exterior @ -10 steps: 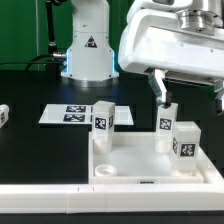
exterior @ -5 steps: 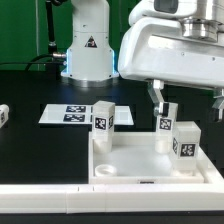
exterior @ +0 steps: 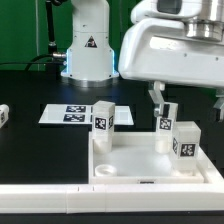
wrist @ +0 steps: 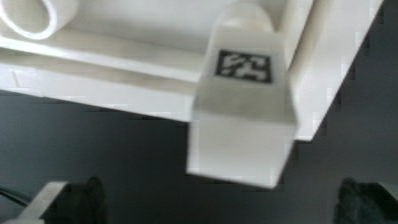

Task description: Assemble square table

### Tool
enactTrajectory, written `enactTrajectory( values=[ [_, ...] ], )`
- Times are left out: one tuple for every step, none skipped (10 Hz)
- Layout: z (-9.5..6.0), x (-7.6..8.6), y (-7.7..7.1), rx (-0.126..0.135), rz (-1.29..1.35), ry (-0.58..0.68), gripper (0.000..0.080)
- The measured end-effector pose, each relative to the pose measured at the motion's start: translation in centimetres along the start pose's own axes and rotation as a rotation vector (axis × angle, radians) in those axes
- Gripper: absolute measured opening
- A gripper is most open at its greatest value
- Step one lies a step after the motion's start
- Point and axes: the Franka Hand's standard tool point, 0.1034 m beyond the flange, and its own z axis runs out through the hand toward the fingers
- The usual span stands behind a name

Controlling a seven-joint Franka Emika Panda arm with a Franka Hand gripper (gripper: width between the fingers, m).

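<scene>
The white square tabletop [exterior: 135, 165] lies tray-like at the front, with a raised rim. Three short white tagged legs stand upright at its corners: one at the back on the exterior view's left [exterior: 103, 117], one at the back right [exterior: 167, 120], one at the front right [exterior: 184, 140]. My gripper [exterior: 163, 100] hangs just above the front right leg, open and holding nothing. In the wrist view that leg [wrist: 240, 110] stands on the tabletop [wrist: 107, 65], with my gripper [wrist: 222, 205] apart from it and its dark fingertips [wrist: 75, 200] spread wide to either side.
The marker board [exterior: 68, 114] lies flat behind the tabletop. A small white tagged block [exterior: 3, 115] sits at the exterior view's left edge. A long white bar [exterior: 90, 200] runs along the front. The arm's base [exterior: 88, 55] stands at the back.
My gripper has lowered slightly toward the front right leg, still open. The legs and the tabletop have not moved.
</scene>
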Motion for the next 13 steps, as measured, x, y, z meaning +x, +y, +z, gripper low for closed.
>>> enactTrajectory(
  values=[
    [0.0,0.4,0.8,0.016,0.0,0.003,0.0649],
    [0.1,0.6,1.6,0.03,0.024,0.003,0.0649],
    [0.4,0.4,1.1,0.034,0.055,-0.004,0.0649],
    [0.4,0.3,1.0,0.034,0.051,-0.004,0.0649],
    [0.4,0.3,1.1,0.034,0.054,-0.008,0.0649],
    [0.5,0.1,1.0,0.037,0.055,-0.026,0.0649],
    [0.5,0.1,1.0,0.037,0.055,-0.025,0.0649],
    [0.3,-0.2,0.7,0.056,0.057,-0.106,0.0649],
    [0.1,0.2,0.2,0.066,0.08,-0.154,0.0649],
    [0.1,-0.2,-0.7,0.076,0.127,-0.256,0.0649],
    [0.2,-0.1,-1.2,0.076,0.179,-0.347,0.0649],
    [0.4,0.7,-1.0,0.072,0.17,-0.316,0.0649],
    [0.4,0.6,-1.0,0.072,0.173,-0.318,0.0649]
  ],
)
